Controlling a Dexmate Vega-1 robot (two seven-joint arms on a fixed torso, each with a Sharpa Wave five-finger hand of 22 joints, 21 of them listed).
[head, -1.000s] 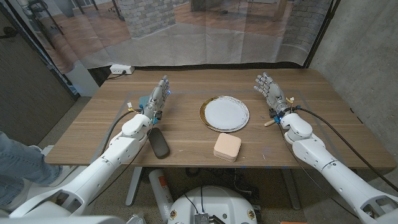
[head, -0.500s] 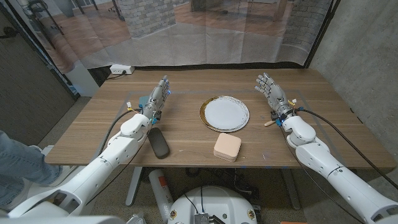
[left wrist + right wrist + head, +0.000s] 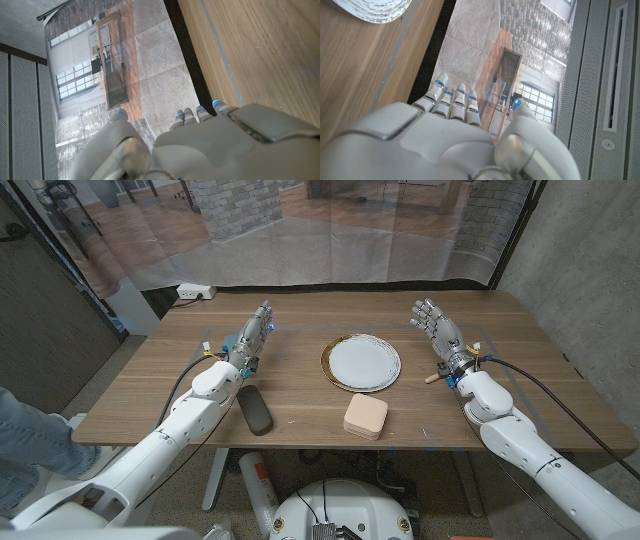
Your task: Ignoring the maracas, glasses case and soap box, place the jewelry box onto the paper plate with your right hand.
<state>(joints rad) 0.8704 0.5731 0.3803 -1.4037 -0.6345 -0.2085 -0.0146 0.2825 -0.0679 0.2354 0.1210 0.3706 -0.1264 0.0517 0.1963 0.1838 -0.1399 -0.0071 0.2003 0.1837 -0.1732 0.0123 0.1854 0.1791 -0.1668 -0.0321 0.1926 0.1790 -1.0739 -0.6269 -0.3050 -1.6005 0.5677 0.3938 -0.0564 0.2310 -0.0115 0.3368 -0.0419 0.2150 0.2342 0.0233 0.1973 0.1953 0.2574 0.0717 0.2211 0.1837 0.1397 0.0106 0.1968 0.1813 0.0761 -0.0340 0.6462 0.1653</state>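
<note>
Distance is what matters from where I stand: the peach-pink, rounded-square jewelry box (image 3: pixel 366 417) lies on the wooden table (image 3: pixel 520 395) near its front edge, well apart from the right hand (image 3: pixel 440 334), which stands far out on the right side with its fingers spread and nothing in them. From that hand the box lies inward, toward the table's middle, and back toward the robot's body. The box is about as wide as it is long, so I see no long axis to line up with; it looks slightly turned against the table edge. The round white paper plate with a gold rim (image 3: pixel 361 363) sits just beyond the box, close to it but not touching, between the two arms. The left hand (image 3: pixel 250 345) is likewise open-fingered and holds nothing, about as far off on the other side. I judge that the right hand must swing in and draw back toward the box.
</note>
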